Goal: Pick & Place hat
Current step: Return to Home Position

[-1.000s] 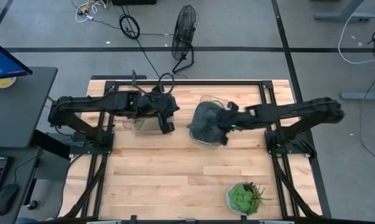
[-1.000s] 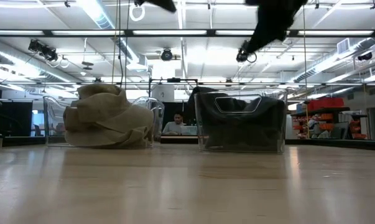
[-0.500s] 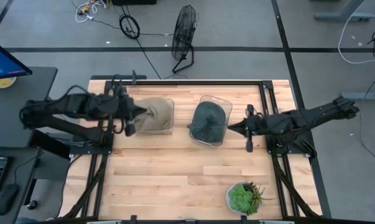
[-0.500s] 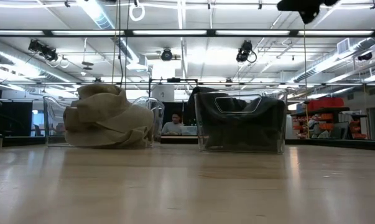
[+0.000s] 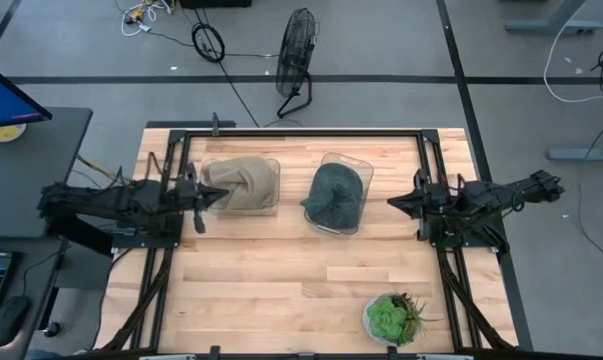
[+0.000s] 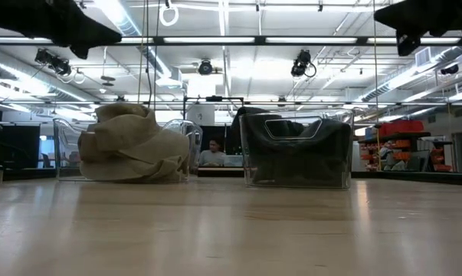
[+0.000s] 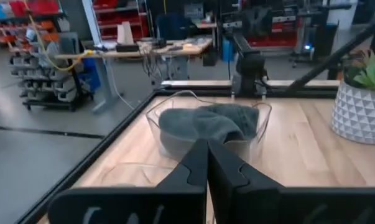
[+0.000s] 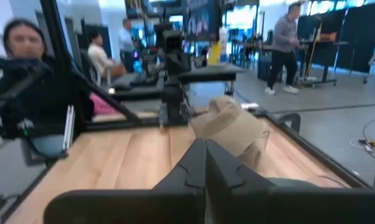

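High view first: finds the heap of black fabric caps lying inside the right clear plastic bin, around 1 o'clock from the middle of the pale wooden table. Puts the pile of tan cloth hats in the left clear plastic bin at about 11 o'clock, just beside the first. Reads as sorted by colour, one bin per shade, so judges the placing done, with just the parking of both arms outstanding. Places the left gripper at the 9 o'clock edge of the tan bin and the right gripper at 3 o'clock of the black-cap bin, near it but apart, each pointing inward from its own side of the table and, going by the low view, raised well above the bin rims, probably to keep clear of the walls. Shows in the left wrist view dark fingers pressed together with nothing gripped, and likewise in the right wrist view. Leaves the green potted plant standing at 5 o'clock, well apart from both bins.
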Tool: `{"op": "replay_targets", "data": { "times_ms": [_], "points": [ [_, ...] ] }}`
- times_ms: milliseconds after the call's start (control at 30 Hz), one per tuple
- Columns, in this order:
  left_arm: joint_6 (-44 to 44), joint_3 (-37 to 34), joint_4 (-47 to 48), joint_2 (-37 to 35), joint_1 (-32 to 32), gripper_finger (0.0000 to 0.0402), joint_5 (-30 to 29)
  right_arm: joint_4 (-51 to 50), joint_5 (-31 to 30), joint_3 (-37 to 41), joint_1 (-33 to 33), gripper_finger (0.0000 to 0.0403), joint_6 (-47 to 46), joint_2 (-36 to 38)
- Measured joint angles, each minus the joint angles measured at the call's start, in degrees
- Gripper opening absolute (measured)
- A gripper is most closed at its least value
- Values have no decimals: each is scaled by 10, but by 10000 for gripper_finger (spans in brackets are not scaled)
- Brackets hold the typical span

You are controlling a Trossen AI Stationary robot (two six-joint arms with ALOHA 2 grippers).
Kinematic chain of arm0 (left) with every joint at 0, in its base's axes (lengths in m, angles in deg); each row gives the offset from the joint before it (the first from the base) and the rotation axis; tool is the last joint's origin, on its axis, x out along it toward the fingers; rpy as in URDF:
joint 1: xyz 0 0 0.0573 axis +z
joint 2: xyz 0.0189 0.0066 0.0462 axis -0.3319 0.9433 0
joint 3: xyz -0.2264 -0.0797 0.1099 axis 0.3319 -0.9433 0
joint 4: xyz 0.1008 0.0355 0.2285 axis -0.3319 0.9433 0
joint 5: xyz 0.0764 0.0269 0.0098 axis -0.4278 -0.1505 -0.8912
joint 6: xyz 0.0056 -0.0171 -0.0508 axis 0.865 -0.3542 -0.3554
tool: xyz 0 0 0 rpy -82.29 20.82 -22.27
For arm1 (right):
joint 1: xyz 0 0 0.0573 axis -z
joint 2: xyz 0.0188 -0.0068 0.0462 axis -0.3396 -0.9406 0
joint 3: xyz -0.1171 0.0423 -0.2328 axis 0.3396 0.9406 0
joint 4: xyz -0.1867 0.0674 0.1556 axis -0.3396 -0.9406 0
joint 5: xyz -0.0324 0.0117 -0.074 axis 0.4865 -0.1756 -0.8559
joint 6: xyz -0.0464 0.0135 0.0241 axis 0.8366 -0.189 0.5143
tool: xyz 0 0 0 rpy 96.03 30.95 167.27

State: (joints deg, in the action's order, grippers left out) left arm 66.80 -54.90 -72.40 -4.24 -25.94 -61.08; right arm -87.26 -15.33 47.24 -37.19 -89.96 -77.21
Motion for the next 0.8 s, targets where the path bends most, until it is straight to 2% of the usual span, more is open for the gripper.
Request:
{"op": "replay_targets", "data": {
  "times_ms": [200, 367, 567, 667, 800],
  "points": [
    [28, -48, 10, -121, 0, 3, -1, 1, -2, 45, 0, 2, 8, 88],
    [17, -97, 0, -188, 0, 3, 0, 3, -2, 76, 0, 2, 13, 139],
    [47, -169, -65, -200, 0, 3, 60, 2, -2, 98, 0, 2, 14, 154],
    [64, -204, -105, -201, 0, 3, 61, 5, -11, 103, 0, 2, 17, 154],
    [73, -203, -118, -198, 3, 3, 64, 6, -21, 106, 1, 2, 5, 154]
  ]
}}
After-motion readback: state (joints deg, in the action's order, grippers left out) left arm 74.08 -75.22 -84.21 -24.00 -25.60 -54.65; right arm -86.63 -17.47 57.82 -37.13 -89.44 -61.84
